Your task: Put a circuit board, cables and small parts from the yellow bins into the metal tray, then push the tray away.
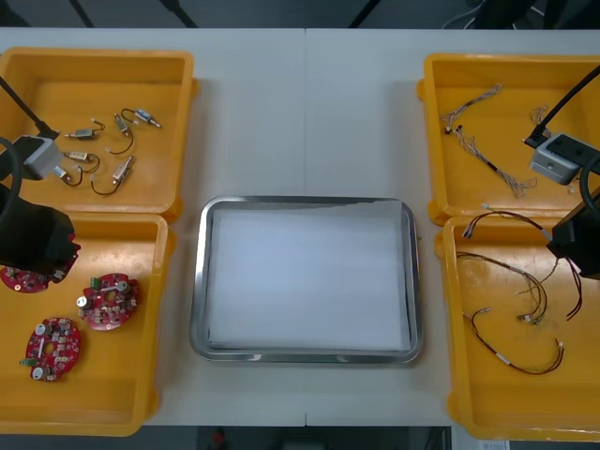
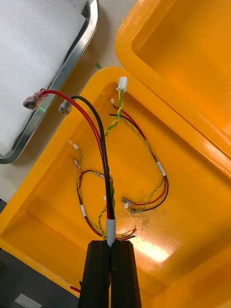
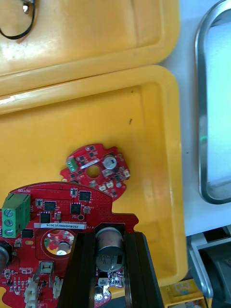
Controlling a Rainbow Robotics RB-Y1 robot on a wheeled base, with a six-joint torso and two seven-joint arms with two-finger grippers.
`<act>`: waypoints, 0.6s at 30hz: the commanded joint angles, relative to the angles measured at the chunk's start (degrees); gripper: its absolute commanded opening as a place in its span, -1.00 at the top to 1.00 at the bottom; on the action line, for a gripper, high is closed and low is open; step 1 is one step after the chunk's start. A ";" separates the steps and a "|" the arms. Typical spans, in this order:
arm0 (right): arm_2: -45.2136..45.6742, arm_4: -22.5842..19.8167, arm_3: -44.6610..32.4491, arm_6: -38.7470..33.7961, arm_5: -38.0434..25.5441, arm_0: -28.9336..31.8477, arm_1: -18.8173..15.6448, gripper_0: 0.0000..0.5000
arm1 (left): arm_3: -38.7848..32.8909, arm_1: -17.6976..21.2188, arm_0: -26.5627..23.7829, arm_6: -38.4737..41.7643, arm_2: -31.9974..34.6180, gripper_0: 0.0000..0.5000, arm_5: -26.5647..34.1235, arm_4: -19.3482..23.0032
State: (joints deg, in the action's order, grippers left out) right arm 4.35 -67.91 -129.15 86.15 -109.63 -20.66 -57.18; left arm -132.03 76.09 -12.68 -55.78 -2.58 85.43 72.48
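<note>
Obs: left end effector [image 3: 111, 240] is clamped on the silver can [image 3: 107, 255] soldered to a red circuit board [image 3: 53, 211]. It sits over the near left bin [image 1: 157, 309], at 9 o'clock from the tray [image 1: 306, 202]. Board judged light, stiff and fragile. The hold is on a soldered part, so a jerk could crack the joint. A loose board [image 3: 96, 168] lies just beyond the fingers.

Right end effector [image 2: 110, 246] is closed on the grey sleeve of a red and black cable [image 2: 98, 139]. It is over the near right bin [image 1: 452, 319], at 3 o'clock from the tray. Cable judged soft and light. Its free ends arch toward the tray rim and will likely swing. Other cables [image 2: 154, 159] lie below it in the bin, so a snag is possible.

Tray is bare and white inside. The worktop [image 1: 305, 112] strips on either side are open. Edges to clear: the bin walls, then the tray rim.
</note>
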 commanded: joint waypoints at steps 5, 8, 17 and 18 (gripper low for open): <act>-0.13 0.32 -1.45 -0.37 -0.37 -1.40 -2.24 1.00 | -6.39 -4.20 -6.75 7.53 -5.51 1.00 3.34 -6.65; -0.13 0.32 -1.45 -0.37 -0.37 -1.40 -2.24 1.00 | -7.62 -6.75 -10.18 14.65 -9.29 1.00 5.71 -9.64; -0.13 0.32 -1.45 -0.37 -0.37 -1.40 -2.24 1.00 | -8.68 -15.27 -19.84 32.40 -21.59 1.00 13.89 -17.02; -0.13 0.32 -1.45 -0.37 -0.37 -1.40 -2.24 1.00 | -8.68 -15.89 -20.11 33.19 -22.03 1.00 14.41 -17.55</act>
State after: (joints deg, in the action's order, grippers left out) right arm 4.35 -67.90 -129.17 86.15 -109.67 -20.67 -57.19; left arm -138.92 63.55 -29.26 -16.86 -22.58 97.64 57.02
